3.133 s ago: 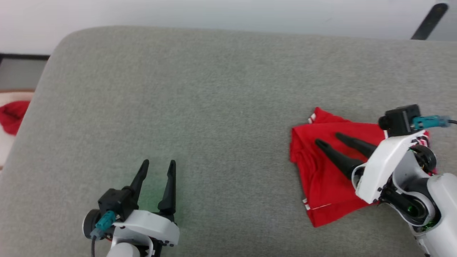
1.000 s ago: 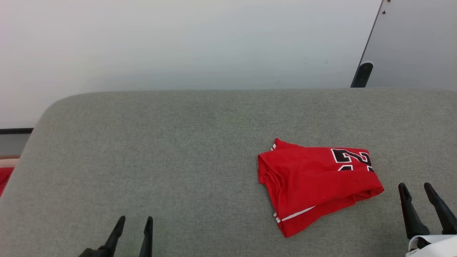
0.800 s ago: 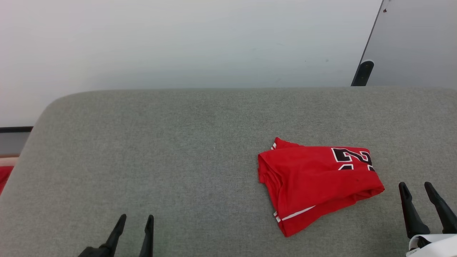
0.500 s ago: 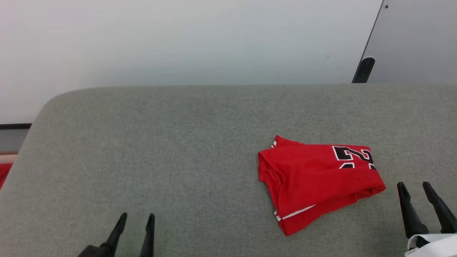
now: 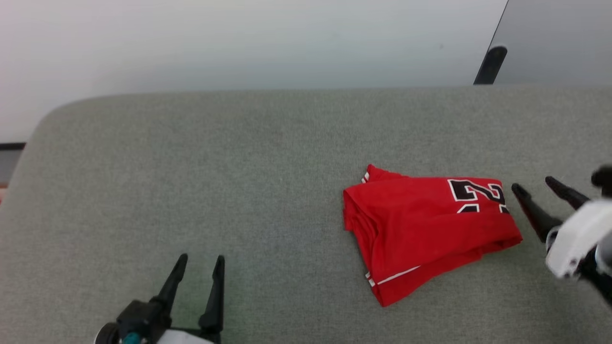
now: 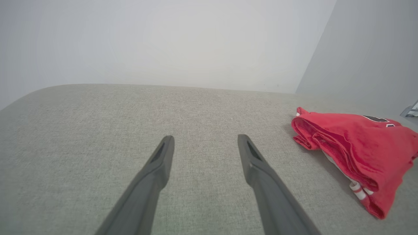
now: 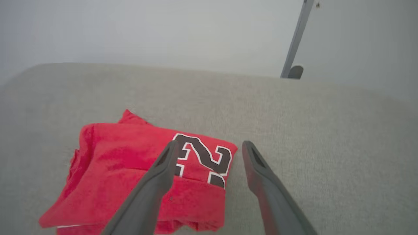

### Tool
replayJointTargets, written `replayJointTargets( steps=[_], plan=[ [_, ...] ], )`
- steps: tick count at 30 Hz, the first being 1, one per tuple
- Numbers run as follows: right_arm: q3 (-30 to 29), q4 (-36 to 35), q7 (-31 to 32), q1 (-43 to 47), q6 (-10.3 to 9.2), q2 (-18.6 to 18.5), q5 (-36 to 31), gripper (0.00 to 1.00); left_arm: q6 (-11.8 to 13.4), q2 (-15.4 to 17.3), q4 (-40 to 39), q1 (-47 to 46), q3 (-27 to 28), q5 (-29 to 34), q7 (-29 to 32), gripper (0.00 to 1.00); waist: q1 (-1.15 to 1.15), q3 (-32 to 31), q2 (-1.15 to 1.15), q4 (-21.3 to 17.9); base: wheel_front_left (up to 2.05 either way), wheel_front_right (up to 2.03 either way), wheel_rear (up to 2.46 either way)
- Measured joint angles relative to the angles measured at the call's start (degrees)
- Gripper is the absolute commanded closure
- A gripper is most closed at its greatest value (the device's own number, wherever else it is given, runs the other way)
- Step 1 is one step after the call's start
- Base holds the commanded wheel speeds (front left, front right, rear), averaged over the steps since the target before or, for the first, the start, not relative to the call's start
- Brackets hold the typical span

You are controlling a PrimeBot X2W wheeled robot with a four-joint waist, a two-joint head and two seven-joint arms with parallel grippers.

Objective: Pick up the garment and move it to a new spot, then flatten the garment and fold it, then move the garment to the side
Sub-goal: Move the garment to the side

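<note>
Grey surface [image 5: 191, 167] bears one garment [image 5: 420, 229]; left tool [image 5: 201, 259] and right tool [image 5: 533, 184] gape.

Bare lab-like room (grey upholstered surface [image 5: 239, 167], blank white wall [image 5: 191, 43]).

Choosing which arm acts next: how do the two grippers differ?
The left dark two-fingered gripper is over bare grey fabric surface, far from the folded red jersey; the right dark two-fingered gripper is beside its numbered end. Left points up the head view; right slants up-left. Both open, empty.
</note>
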Motion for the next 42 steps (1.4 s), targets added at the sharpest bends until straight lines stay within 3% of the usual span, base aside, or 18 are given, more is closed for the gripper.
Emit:
replayJointTargets(
  steps=[6, 10, 14, 22, 23, 26, 36, 42],
  plan=[
    [0.99, 5.61, 22.39, -9.73, 0.0, -3.0, 6.76, 0.0, -0.01, -0.77, 0.79, -3.99, -1.93, 0.24, 0.0, 0.0, 0.0, 3.74, 0.0, 0.35, 0.0, 0.0, 0.0],
    [0.1, 8.93, 32.18, -13.33, -0.01, -4.09, 9.66, 0.0, -0.08, -1.38, 1.08, -6.56, -2.74, 0.24, 0.0, 0.0, 0.0, 6.58, 0.0, 1.03, 0.0, 0.0, 0.0],
    [1.14, 10.62, 37.24, -15.17, -0.01, -4.14, 10.56, 0.0, -0.09, -1.72, 1.49, -8.59, -3.07, 0.25, 0.0, 0.0, 0.0, 9.42, 0.0, 1.84, 0.0, 0.0, 0.0],
    [2.67, 11.15, 39.77, -15.62, -0.01, -4.09, 10.83, 0.0, -0.11, -2.45, 2.12, -11.86, -3.92, 0.3, 0.0, 0.0, 0.0, 14.07, 0.0, 3.8, 0.0, 0.0, 0.0],
    [2.89, 10.76, 39.72, -15.63, -0.01, -4.41, 10.84, 0.48, -0.14, -2.5, 2.24, -12.06, -3.92, 0.3, 0.0, 0.0, 0.0, 14.48, 0.0, 4.02, 0.0, 0.0, 0.0],
    [3.21, 9.79, 38.45, -15.58, -0.03, -4.91, 11.4, 1.0, -0.14, -2.61, 2.6, -12.55, -3.82, 0.23, 0.0, 0.0, 0.0, 15.42, 0.0, 4.53, 0.0, 0.0, 0.0],
    [3.37, 8.82, 30.76, -14.78, 0.01, -3.64, 15.01, 1.0, -0.14, -2.63, -1.02, -13.55, -2.67, 2.23, -0.03, 0.0, 0.0, 14.92, 0.0, 1.76, 0.0, 0.0, 0.0],
    [2.0, 9.23, 25.53, -13.82, 0.0, -6.84, 15.36, 1.0, -0.15, -1.14, -4.72, -13.35, -3.23, 3.63, -0.02, 0.0, 0.0, 14.38, 0.0, -2.35, 0.0, 0.0, 0.0]
  ],
)
